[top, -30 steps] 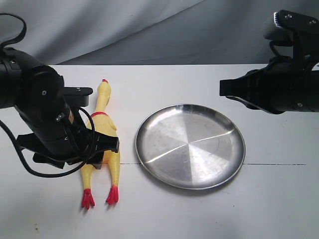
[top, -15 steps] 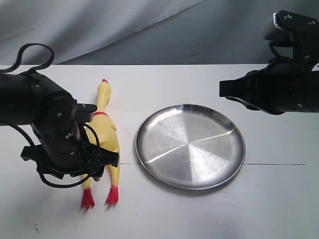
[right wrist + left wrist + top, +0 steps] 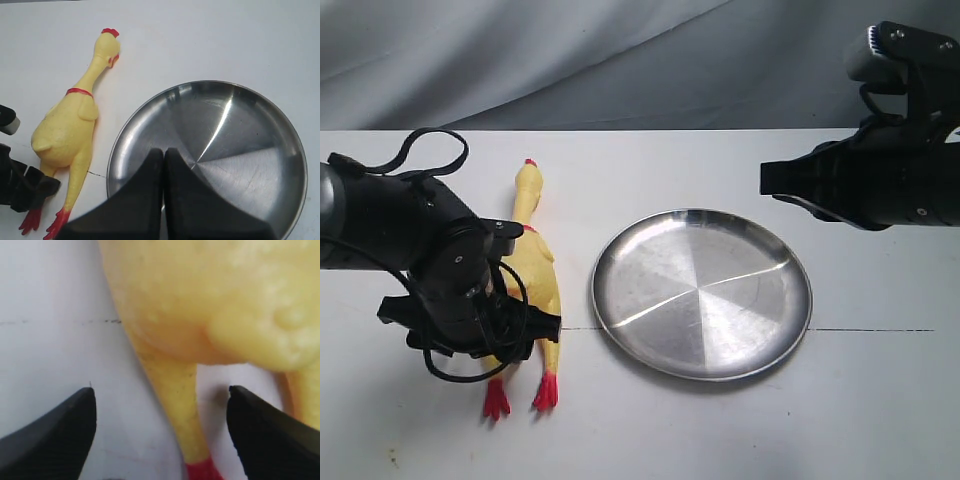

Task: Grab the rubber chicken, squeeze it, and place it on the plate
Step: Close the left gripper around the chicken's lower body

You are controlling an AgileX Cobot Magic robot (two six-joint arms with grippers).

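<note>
The rubber chicken (image 3: 535, 272) lies flat on the white table, left of the plate, with its red comb at the far end and its red feet at the near end. My left gripper (image 3: 480, 312) hangs low over its lower body and hides part of it. In the left wrist view the gripper (image 3: 160, 407) is open, its two black fingertips (image 3: 55, 432) straddling one yellow leg of the chicken (image 3: 200, 300) without touching it. The silver plate (image 3: 702, 293) holds nothing. My right gripper (image 3: 164, 156) is shut on nothing, held in the air above the plate (image 3: 245, 145).
A thin dark line (image 3: 860, 330) crosses the white table. A grey cloth backdrop (image 3: 620, 60) hangs behind the table's far edge. The right arm (image 3: 880, 180) hovers at the back right.
My left arm has come down and shifted toward the near end of the chicken, covering its lower body. The chicken, the plate and the right arm have not moved.
</note>
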